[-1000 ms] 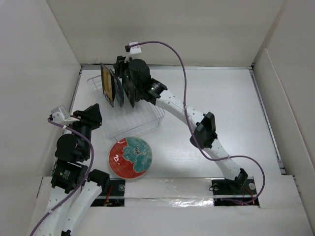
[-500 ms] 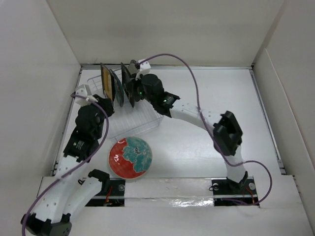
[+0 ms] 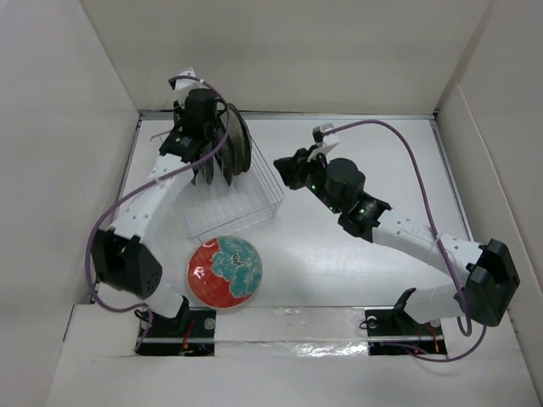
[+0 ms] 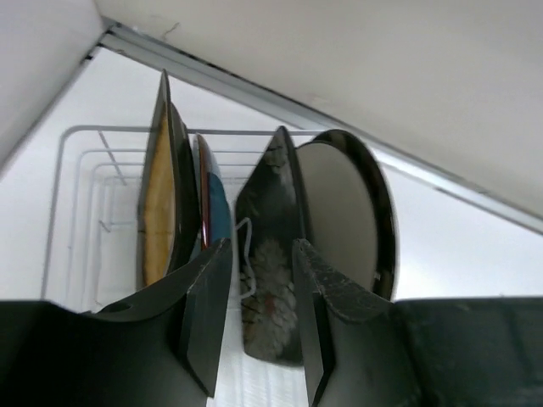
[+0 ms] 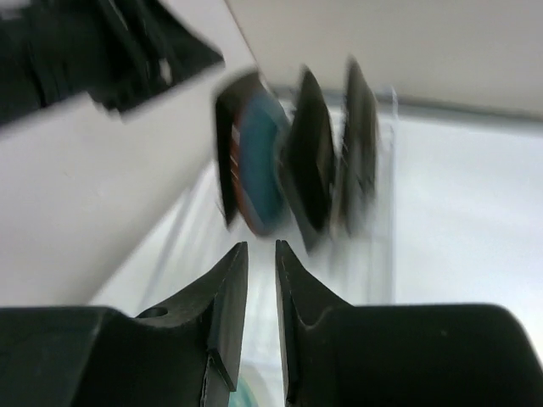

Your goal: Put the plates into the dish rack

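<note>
Just ahead of the left gripper (image 4: 260, 248), parted and empty, plates (image 4: 339, 212) stand in the dish rack (image 3: 246, 216); right gripper (image 5: 260, 246) narrow, empty; last step, likely: move the left gripper up to the plates.

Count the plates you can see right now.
5. Four stand upright in the rack: gold square plate, teal plate, floral square plate, cream round plate. The red plate lies flat on the table beside the rack. Another may be hidden between them.

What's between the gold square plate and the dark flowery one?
A round teal plate stands between the black-gold square plate and the dark floral square plate; the left wrist view shows it.
</note>
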